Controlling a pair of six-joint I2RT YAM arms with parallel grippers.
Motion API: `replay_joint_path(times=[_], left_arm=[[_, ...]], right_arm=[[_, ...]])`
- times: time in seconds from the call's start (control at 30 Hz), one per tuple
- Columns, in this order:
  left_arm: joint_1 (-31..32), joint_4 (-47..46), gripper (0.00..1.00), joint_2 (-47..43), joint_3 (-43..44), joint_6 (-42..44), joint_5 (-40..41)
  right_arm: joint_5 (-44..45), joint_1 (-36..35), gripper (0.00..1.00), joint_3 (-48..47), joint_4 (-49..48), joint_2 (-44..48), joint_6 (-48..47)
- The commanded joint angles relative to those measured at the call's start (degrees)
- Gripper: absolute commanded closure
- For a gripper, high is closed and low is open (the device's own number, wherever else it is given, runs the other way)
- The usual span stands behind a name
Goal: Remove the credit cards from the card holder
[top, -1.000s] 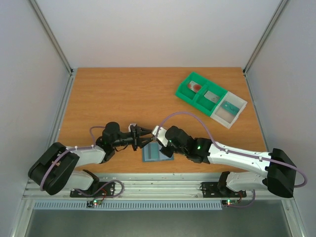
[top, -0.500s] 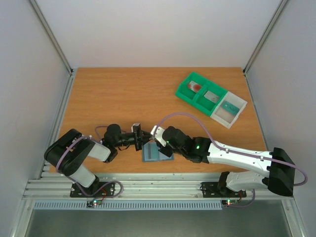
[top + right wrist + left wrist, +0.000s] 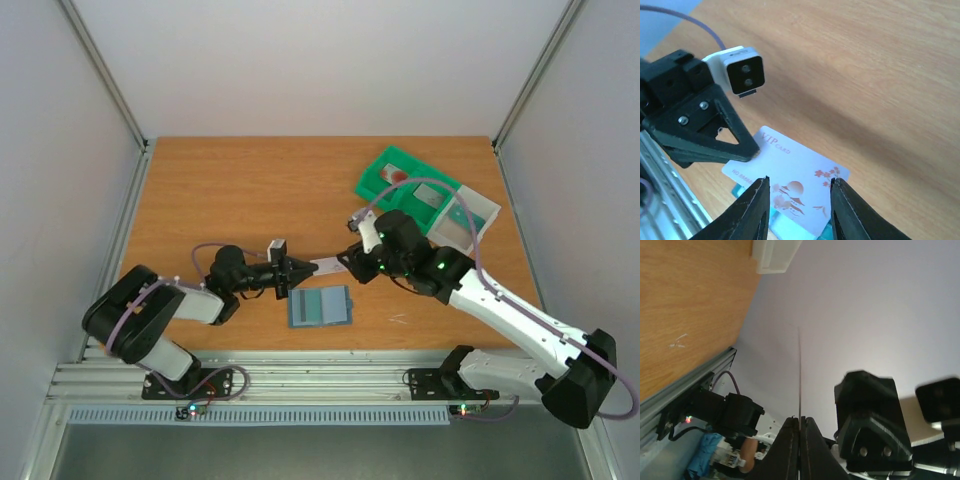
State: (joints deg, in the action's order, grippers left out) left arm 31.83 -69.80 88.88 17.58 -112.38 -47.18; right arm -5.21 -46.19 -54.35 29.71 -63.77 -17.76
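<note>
A white credit card (image 3: 326,266) printed "VIP card" hangs level above the table, with my left gripper (image 3: 303,268) shut on its left corner. In the left wrist view the card (image 3: 799,375) is a thin edge-on line rising from the pressed-together fingertips (image 3: 794,424). My right gripper (image 3: 347,258) is open at the card's right end. In the right wrist view its fingers (image 3: 759,200) stand apart either side of the card (image 3: 790,175), not pinching it. The slate-blue card holder (image 3: 320,306) lies flat on the table below the card, and a teal strip of it (image 3: 771,218) peeks out under the card.
Green and white compartment bins (image 3: 385,170) with cards in them sit at the back right, partly behind my right arm. The metal rail (image 3: 300,375) runs along the table's near edge. A white bin corner (image 3: 775,255) shows in the left wrist view.
My left gripper shut on the card. My right gripper let go of it, opened, and swung up and to the right, off the card holder. The card now hangs above the table.
</note>
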Motion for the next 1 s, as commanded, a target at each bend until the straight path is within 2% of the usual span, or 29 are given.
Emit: replay_joint_path(times=[0.0, 0.07, 0.17, 0.2, 0.23, 0.3, 0.4, 0.53, 0.67, 0.8, 0.97], left_arm=[[-0.1, 16.9, 0.99, -9.4, 4.4, 13.1, -0.3], [0.0, 38.2, 1.0, -16.8, 7.9, 25.9, 1.6], [0.1, 73.0, 1.0, -27.7, 17.3, 45.8, 10.4], [0.0, 78.8, 1.0, -30.4, 19.2, 53.3, 13.0], [-0.1, 82.5, 1.0, -32.5, 20.6, 56.6, 15.1], [-0.1, 85.3, 1.0, -35.5, 22.2, 63.2, 16.1], [-0.2, 84.6, 1.0, -37.2, 22.3, 66.1, 13.2], [-0.2, 83.5, 1.0, -37.2, 21.8, 69.9, 7.6], [-0.2, 82.6, 1.0, -38.1, 21.8, 70.9, 4.3], [-0.2, 80.8, 1.0, -39.0, 21.5, 69.9, 4.8], [-0.2, 77.3, 1.0, -38.1, 22.4, 68.5, 3.1]], right_arm=[[-15.0, 6.0, 0.66, -2.9, 3.5, 1.2, 9.7], [-19.1, 8.2, 0.66, -4.4, 4.8, -0.2, 12.3], [-28.1, 11.7, 0.66, -4.5, 2.5, -1.7, 17.3], [-31.0, 13.0, 0.66, -4.2, 1.1, -1.8, 19.9], [-33.6, 14.3, 0.65, -3.6, -0.6, -1.8, 21.7], [-38.3, 17.4, 0.65, -2.3, -4.5, -1.4, 24.8], [-43.6, 20.2, 0.61, -1.0, -9.8, -0.7, 28.1], [-46.0, 20.7, 0.53, -0.9, -12.0, 0.0, 28.6], [-46.8, 20.7, 0.51, -0.5, -11.6, 0.0, 29.0], [-46.3, 20.7, 0.49, 1.5, -11.9, -0.3, 29.4], [-50.1, 20.7, 0.47, 4.7, -19.2, -1.7, 35.0]])
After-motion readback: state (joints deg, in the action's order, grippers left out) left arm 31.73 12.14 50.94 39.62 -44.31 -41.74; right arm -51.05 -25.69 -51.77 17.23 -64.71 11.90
